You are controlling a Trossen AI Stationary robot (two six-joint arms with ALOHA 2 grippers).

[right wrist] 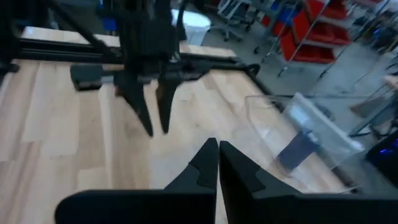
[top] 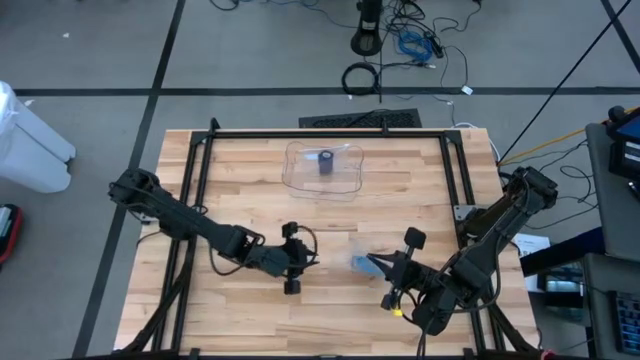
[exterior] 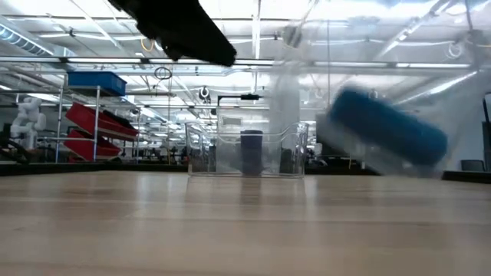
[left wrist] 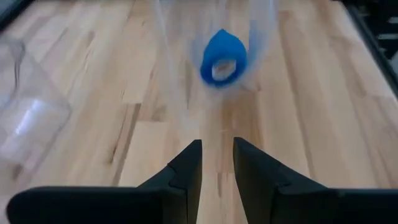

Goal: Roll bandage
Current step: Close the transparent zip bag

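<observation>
Wood planks in pale butcher-block make up the surface (top: 250, 170) I'm working on, framed by black rails and filling the middle of the high view. Grey floor tiles surround it, with a tangle of cables (top: 400, 45) at the top centre and a white bin (top: 30, 135) at the left edge. From the low view I see the room beyond: a rack with red bins (exterior: 100, 123) and a blue crate (exterior: 96, 80) at the left, under bright ceiling lights.

A clear plastic tray (top: 322, 168) sits in the upper middle of the surface with a dark roll (top: 326, 162) standing inside it.

The blue bandage roll (top: 360, 263) hangs in a clear wrapper in the lower centre of the high view, just off the right pincer (top: 378, 266), which is clenched; I cannot tell whether it pinches the wrapper. My left pincer (top: 312, 257) hovers close to the roll's left, its fingers (left wrist: 186, 171) slightly parted and grasping nothing I can see.
</observation>
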